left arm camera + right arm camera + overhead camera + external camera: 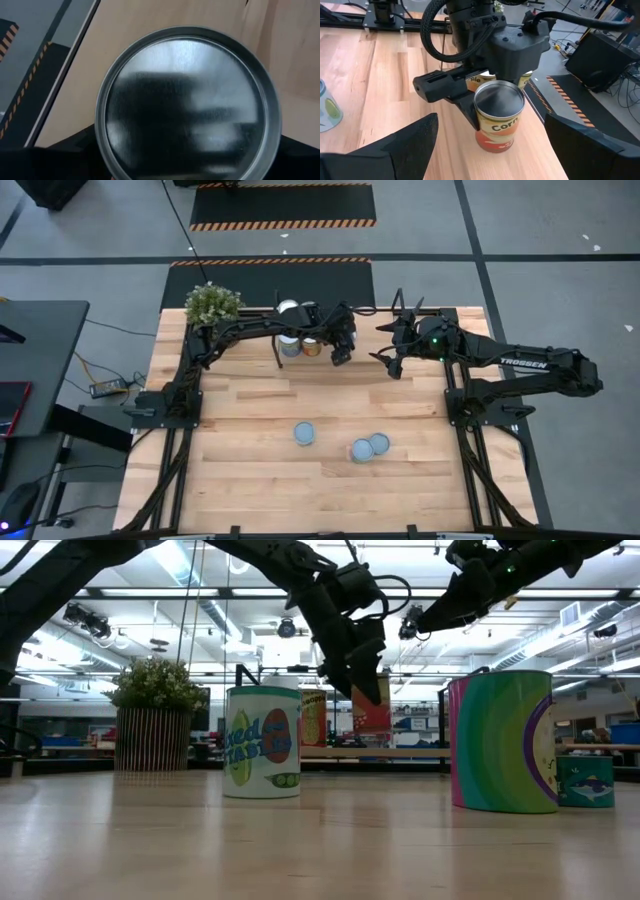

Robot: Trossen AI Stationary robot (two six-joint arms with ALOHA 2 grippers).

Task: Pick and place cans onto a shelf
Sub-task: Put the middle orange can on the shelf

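A: Where's the corn can (499, 116)?
B: Upright at the table's far edge by the shelf, gripped in the left gripper's (470, 107) jaws; the right gripper (392, 361), jaws wide and empty, faces it just beside.

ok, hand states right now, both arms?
Left hand: closed on the corn can.
Right hand: open, holding nothing.
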